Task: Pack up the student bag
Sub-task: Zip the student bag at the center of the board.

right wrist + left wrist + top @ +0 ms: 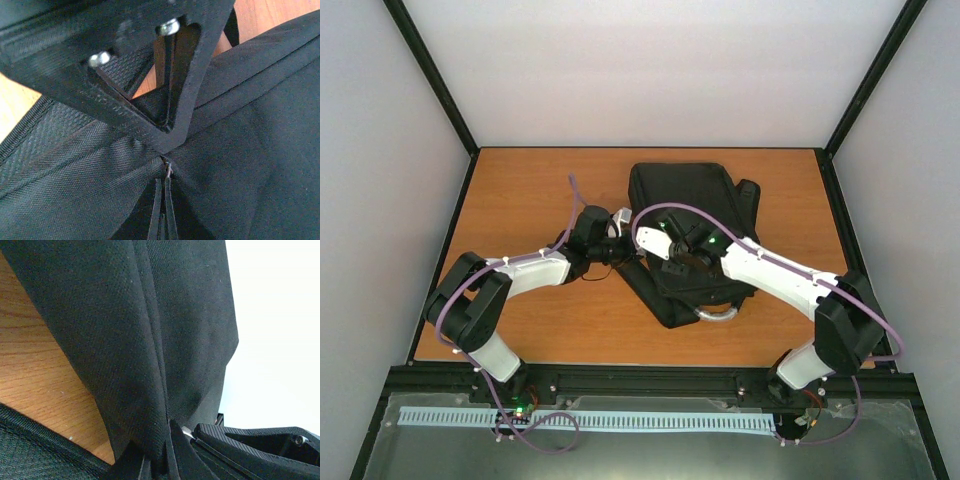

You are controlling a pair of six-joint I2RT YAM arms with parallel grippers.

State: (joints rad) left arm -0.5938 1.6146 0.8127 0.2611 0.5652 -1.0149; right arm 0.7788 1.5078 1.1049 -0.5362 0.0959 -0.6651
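Note:
The student bag [685, 200], a large black fabric backpack, lies in the middle of the wooden table with its grey loop handle [717, 314] towards the near edge. My left gripper [626, 247] is at the bag's left edge and is shut on a fold of its fabric [150, 365], pinched between the fingers [177, 452]. My right gripper [667, 262] is over the bag, right beside the left one. In the right wrist view it [164, 192] is shut on a small metal zip pull [168, 171] at a seam. The left gripper's black finger piece [150, 75] stands just above it.
The wooden table [520, 200] shows bare board left of the bag and a narrow strip to its right [790, 190]. Black frame posts and grey walls enclose it. A purple cable [582, 196] loops over each arm.

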